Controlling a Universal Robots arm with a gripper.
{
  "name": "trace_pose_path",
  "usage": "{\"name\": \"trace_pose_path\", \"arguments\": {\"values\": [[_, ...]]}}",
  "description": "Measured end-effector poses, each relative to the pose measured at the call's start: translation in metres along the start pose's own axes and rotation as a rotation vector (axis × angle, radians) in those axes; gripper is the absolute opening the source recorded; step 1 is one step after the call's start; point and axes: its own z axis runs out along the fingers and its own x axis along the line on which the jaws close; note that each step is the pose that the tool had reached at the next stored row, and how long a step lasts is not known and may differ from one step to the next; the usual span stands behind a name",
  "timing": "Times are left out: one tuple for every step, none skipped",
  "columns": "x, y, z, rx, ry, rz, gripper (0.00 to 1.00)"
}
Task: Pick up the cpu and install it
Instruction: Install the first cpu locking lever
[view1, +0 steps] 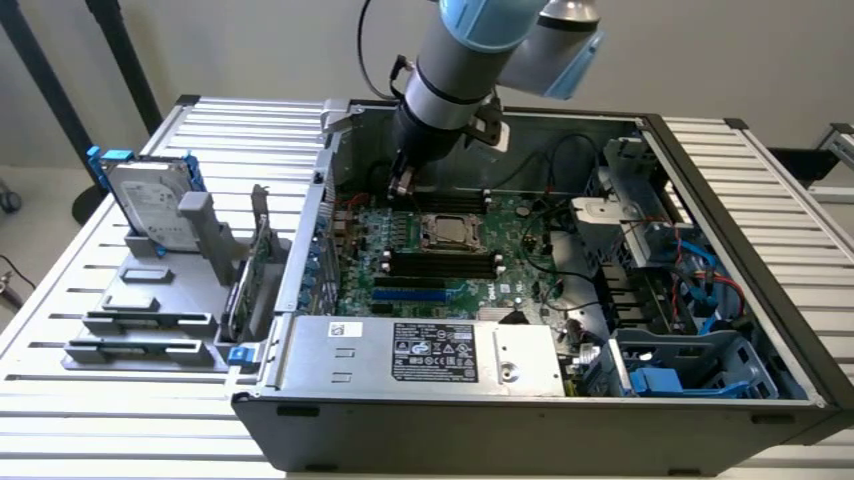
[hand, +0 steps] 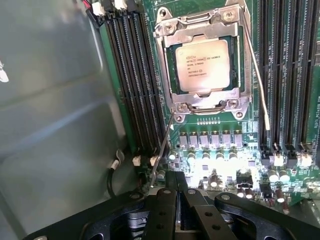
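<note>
Table (view1: 94, 420): white slats, bearing one open case (view1: 534, 440).
Cpu (hand: 202, 64): one, seated in the one socket (hand: 235, 96) on the board (view1: 518, 215), metal frame over its edges.
Handling: likely light, stiff, thin, slick-topped, fragile underneath; grip opposite edges.
Gripper (hand: 177, 189): one, just beyond the cpu, low over the board, fingers pressed together, holding nothing.

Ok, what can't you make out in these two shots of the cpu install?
1. Fine print on the cpu: wrist view, too small to read.
2. Part of the board: wrist view, hidden behind the gripper.
3. Base of the hard drive: exterior view, covered by the grey holder.
</note>
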Motion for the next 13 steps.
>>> {"name": "trace_pose_path", "arguments": {"values": [[0.0001,-0.0001,-0.0004,-0.0011,0.0042,0.006,0.11],[0.0002,-0.0002,-0.0007,-0.0025,0.0081,0.013,0.11],[0.0003,-0.0004,-0.0010,-0.0042,0.0119,0.020,0.11],[0.0003,-0.0005,-0.0014,-0.0061,0.0157,0.027,0.11],[0.0004,-0.0007,-0.0018,-0.0072,0.0200,0.034,0.11],[0.0005,-0.0008,-0.0023,-0.0075,0.0251,0.040,0.11],[0.0005,-0.0010,-0.0027,-0.0072,0.0310,0.046,0.11],[0.0005,-0.0011,-0.0032,-0.0068,0.0367,0.051,0.11],[0.0005,-0.0012,-0.0036,-0.0063,0.0415,0.056,0.11],[0.0004,-0.0013,-0.0039,-0.0056,0.0455,0.060,0.11],[0.0004,-0.0014,-0.0043,-0.0047,0.0495,0.064,0.11],[0.0003,-0.0015,-0.0048,-0.0038,0.0539,0.068,0.11],[0.0004,-0.0017,-0.0055,-0.0029,0.0593,0.071,0.11]]}}
